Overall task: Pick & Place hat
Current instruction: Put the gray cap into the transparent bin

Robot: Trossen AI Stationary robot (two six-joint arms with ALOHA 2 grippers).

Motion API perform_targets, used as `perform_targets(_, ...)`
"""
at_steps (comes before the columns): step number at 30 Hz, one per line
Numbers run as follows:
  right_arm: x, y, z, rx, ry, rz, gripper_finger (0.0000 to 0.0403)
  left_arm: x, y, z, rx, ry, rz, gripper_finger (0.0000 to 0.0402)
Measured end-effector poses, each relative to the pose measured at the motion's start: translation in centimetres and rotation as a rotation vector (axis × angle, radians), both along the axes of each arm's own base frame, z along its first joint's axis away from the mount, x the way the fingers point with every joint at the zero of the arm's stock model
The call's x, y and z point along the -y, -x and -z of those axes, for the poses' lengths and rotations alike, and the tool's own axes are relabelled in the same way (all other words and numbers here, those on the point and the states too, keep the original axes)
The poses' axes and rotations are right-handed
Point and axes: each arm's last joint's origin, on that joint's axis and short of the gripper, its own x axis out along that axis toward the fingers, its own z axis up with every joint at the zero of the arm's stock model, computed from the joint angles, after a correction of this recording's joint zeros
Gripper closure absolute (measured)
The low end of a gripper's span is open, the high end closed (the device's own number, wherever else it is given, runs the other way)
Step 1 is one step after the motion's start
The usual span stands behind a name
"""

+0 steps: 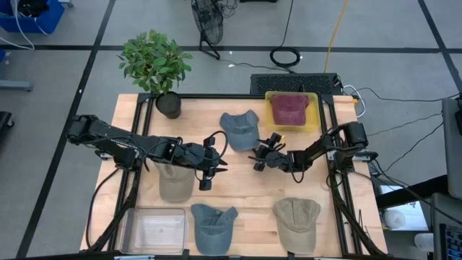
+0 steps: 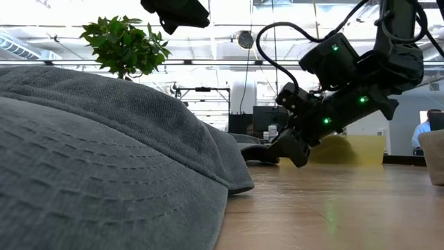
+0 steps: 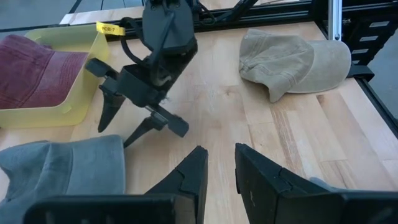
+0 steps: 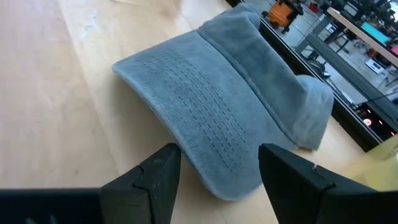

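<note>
Grey hat [image 1: 240,128]: ungrasped; right gripper [image 1: 260,157] spread wide at its brim, empty. Maroon hat [image 1: 289,108] already in yellow bin [image 1: 312,124].

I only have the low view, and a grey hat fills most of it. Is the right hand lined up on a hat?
Observer: Yes. The right hand is open, with the brim of the grey-blue hat beside the yellow tray between its fingers, not yet closed.
Operator: Is that tray free?
Observer: No. The yellow tray already holds a maroon hat.
Operator: And the left hand?
Observer: The left hand is mid-table, facing the right one, narrowly open and holding nothing.
</note>
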Motion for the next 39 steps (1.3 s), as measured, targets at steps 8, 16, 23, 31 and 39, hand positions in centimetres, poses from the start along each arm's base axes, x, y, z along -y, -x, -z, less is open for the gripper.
perform_targets(8,1.1,0.0,0.0,0.004,-0.002,0.039,0.0257,0.0,0.0,0.0,0.0,-0.002,0.001,0.0314)
perform_targets(16,1.9,0.0,0.0,0.009,-0.035,0.019,0.0346,0.0,0.0,0.0,0.0,-0.002,0.001,0.0314)
perform_targets(23,1.7,-0.2,-0.2,0.007,-0.016,-0.013,0.0395,0.0,0.0,0.0,0.0,-0.002,0.0,0.0314)
perform_targets(31,-1.5,-0.3,-0.4,-0.013,0.037,-0.152,0.04,0.0,0.0,0.0,0.0,0.0,0.0,0.0314)
perform_targets(39,-4.9,-1.5,-3.2,0.016,0.026,-0.232,0.0401,0.0,0.1,0.2,-0.025,0.0,-0.004,0.0314)
